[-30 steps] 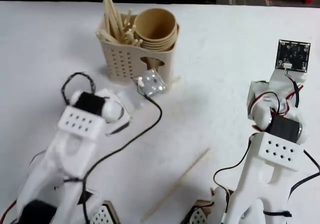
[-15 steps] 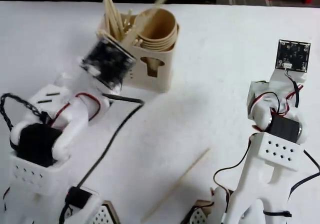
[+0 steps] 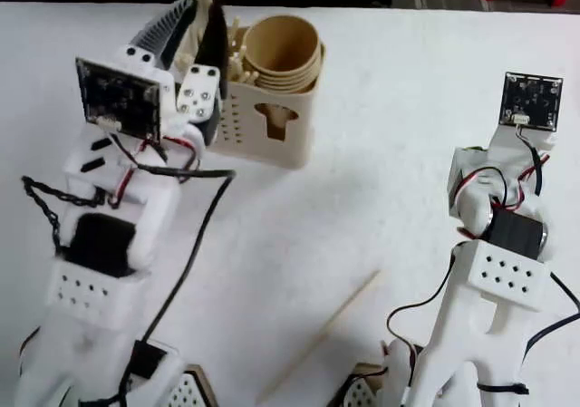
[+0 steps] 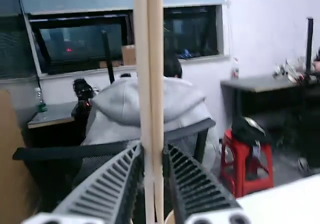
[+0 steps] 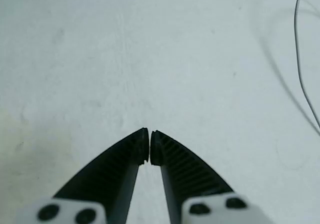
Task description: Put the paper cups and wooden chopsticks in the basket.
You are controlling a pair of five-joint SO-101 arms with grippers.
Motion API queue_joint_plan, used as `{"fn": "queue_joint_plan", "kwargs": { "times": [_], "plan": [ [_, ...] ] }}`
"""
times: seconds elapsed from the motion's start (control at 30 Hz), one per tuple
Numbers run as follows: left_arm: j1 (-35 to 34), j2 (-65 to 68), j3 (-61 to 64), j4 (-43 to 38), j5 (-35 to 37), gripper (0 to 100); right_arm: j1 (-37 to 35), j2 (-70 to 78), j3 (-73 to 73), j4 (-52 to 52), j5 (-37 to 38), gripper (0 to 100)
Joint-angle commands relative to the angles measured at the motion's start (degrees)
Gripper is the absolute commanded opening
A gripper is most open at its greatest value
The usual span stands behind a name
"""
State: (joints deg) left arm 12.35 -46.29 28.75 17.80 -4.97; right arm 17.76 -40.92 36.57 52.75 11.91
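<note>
**A:** White counter (image 3: 408, 81), with the basket (image 3: 263, 130) toward its far edge. What worries you?

**B:** My left gripper (image 4: 152, 150) is clenched on a chopstick (image 4: 148, 74). It stands upright at the end of the basket where the sticks go. If I release it off the rim, I think it topples outward onto the counter. The bundle of chopsticks (image 3: 237, 58) already inside could deflect it too.

**A:** And the cups?

**B:** The paper cups (image 3: 283, 49) sit stacked in the basket, beside that bundle. A careless nudge from my arm might shove the whole basket.

**A:** Your other side?

**B:** The right gripper (image 5: 149, 146) is closed on nothing, above bare counter well apart from the basket. A loose chopstick (image 3: 322, 339) lies flat on the counter, nearer me than the basket. It's thin, so I expect a pinch could slip off it.

**A:** The room?

**B:** Beyond the basket I see dark windows (image 4: 75, 39), a desk (image 4: 250, 83) and a red stool (image 4: 231, 143).
</note>
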Motion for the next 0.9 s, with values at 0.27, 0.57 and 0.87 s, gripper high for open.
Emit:
{"fn": "queue_joint_plan", "kwargs": {
  "times": [0.27,0.57,0.87],
  "plan": [
    [-8.13,14.37,3.78,-16.44,6.51,2,-0.66,-1.45,-0.44,-0.22,-0.09,2.2],
    [-8.13,24.22,-0.62,-16.00,6.51,8,-0.66,-1.45,-0.44,-0.22,-0.09,2.2],
    [-8.04,11.65,-2.99,2.73,6.15,15,-1.19,-1.45,-0.44,-0.22,-0.09,2.2]
  ]
}}
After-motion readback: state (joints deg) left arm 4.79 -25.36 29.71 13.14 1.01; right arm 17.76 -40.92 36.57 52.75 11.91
